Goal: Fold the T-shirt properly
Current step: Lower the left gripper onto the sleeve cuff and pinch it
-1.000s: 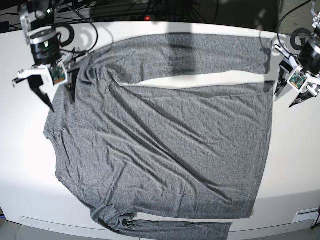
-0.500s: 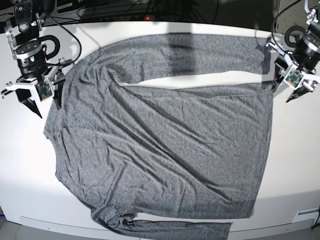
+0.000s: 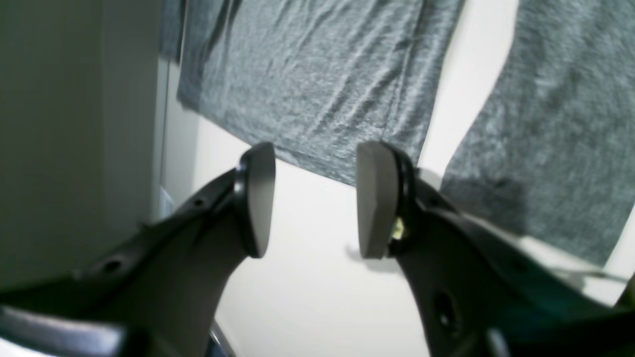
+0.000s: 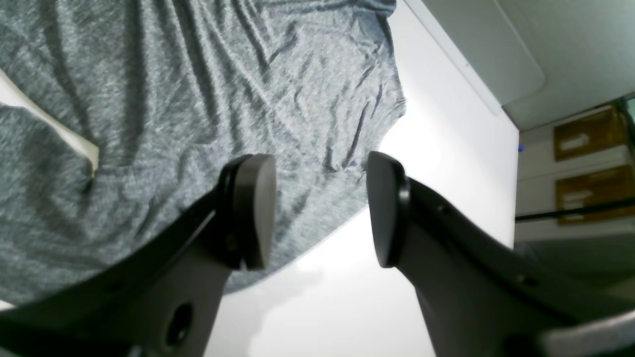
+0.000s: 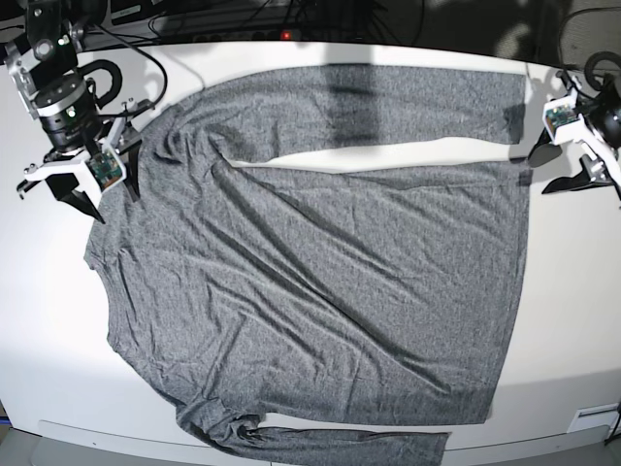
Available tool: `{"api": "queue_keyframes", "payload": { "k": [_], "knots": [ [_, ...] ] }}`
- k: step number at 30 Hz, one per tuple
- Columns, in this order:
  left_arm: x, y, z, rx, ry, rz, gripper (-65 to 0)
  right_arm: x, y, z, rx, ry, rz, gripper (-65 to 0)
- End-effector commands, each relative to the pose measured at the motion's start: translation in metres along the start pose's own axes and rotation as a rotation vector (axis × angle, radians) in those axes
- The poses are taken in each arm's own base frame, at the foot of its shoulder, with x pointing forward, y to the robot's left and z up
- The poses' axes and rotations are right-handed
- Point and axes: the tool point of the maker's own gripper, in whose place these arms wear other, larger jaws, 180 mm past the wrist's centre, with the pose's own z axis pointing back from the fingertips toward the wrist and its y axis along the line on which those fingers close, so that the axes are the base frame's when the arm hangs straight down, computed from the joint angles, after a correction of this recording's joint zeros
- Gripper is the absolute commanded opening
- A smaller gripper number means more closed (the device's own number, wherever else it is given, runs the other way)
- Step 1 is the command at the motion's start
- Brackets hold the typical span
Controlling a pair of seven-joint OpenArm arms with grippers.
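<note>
Across the white bench (image 5: pixel 291 442) you have the T-shirt (image 5: pixel 310 282) spread nearly flat, its body filling the middle, the upper sleeve (image 5: pixel 388 102) laid straight along the far edge with a bare wedge of bench between it and the body, and the lower sleeve (image 5: pixel 330 445) trailing along the near edge, bunched where it leaves the shoulder. Judging by that layout, you have no fold made yet: the cloth is only laid out, still wrinkled, so both sleeves and the body remain to be folded. On the neckline side, your right end effector (image 5: pixel 97 189) hangs over the shoulder corner of the shirt; in its wrist view the right end effector (image 4: pixel 320 210) shows its jaws spread wide with nothing between them, one pad over grey cloth, the other over bare bench. On the hem side, your left end effector (image 5: pixel 563 165) sits just off the cuff of the upper sleeve and the hem corner; in its wrist view the left end effector (image 3: pixel 315 201) has its jaws parted, empty, over bare bench with the cloth edge just beyond the tips. Neither one touches the shirt, as far as you can tell.
</note>
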Motion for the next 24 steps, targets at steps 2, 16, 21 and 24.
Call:
{"api": "queue_keyframes", "payload": {
  "k": [2,16,21,24],
  "knots": [
    [-0.006,0.006,0.002,0.003,-0.001,-0.022,-38.8,0.020,-0.011,0.006,-0.030,-0.047,0.022,-35.1],
    [-0.043,0.005,-0.003,0.006,0.026,-0.002,-38.8,0.039,-0.019,0.017,-0.065,-0.049,0.058,-35.1],
    [-0.027,-0.007,-0.018,-0.016,-0.020,-0.007,-38.8,0.033,-0.011,0.015,-0.022,-0.033,0.073,-35.1],
    [-0.024,-0.014,-0.033,-0.022,0.007,-0.044,-38.8,0.024,-0.009,0.012,-0.014,-0.008,0.065,-35.1]
  ]
}}
